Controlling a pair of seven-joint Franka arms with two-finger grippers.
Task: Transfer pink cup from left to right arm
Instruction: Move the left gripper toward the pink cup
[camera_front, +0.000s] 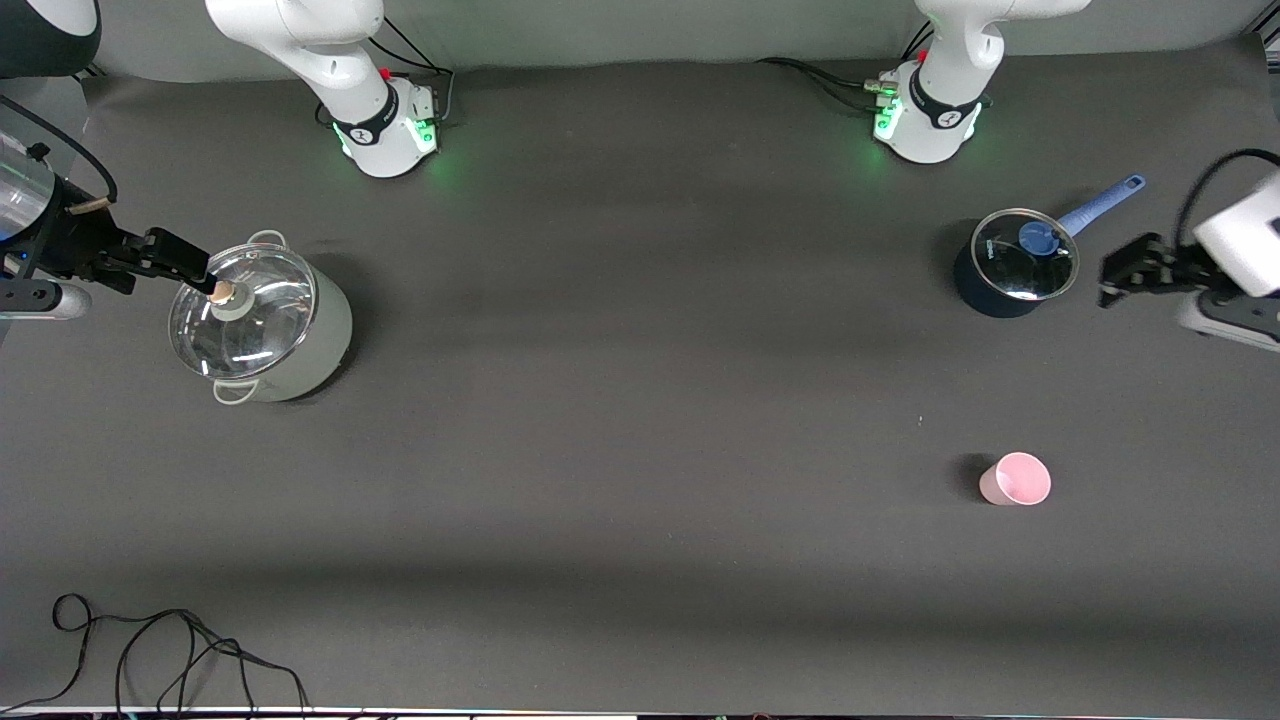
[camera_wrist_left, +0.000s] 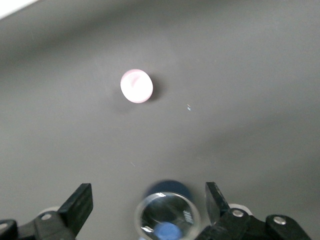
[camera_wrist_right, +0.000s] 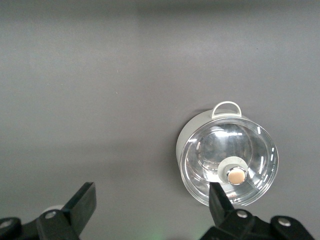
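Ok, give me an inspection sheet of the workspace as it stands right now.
Surface: dark table mat.
Job's things: pink cup upright, toward the left arm's end, untouched.
Clutter: grey lidded pot toward the right arm's end; blue lidded saucepan farther from the front camera than the cup.
Grippers: left pincer open, beside the saucepan; right pincer open, over the grey pot's lid.
Cables: black cable loose at the table's near edge.
Surroundings: two other white robot arms at the table's far edge.

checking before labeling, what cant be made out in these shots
- Inside of the grey pot: glare on its glass lid in both views.
- Blue saucepan: cut off by the left wrist view's edge; contents unseen.
- Pink cup: blurred in the left wrist view.
- Left gripper, right gripper: both open, arms partly out of frame.
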